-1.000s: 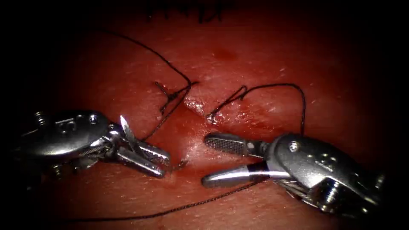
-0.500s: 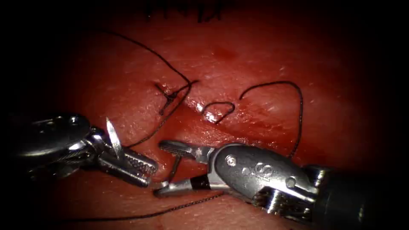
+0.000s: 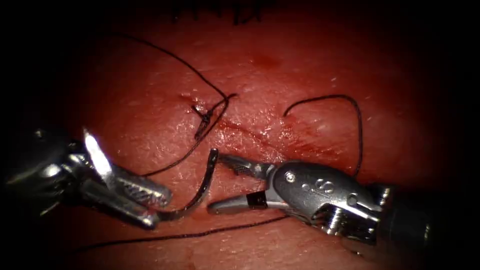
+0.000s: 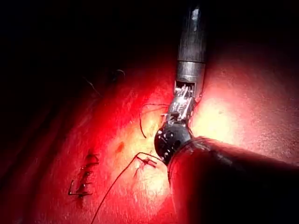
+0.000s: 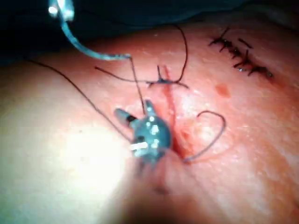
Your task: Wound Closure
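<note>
Left of the cut [image 3: 240, 131], left tool [image 3: 150, 212] pinches needle [image 3: 202, 182] end—free of tissue [image 3: 310, 70]—right tool [image 3: 217, 182] spread, empty.

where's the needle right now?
Endoscope view: the dark curved steel needle is out of the tissue, left of the cut, held at one end by the left tool; its free tip rises beside the open right tool.
</note>
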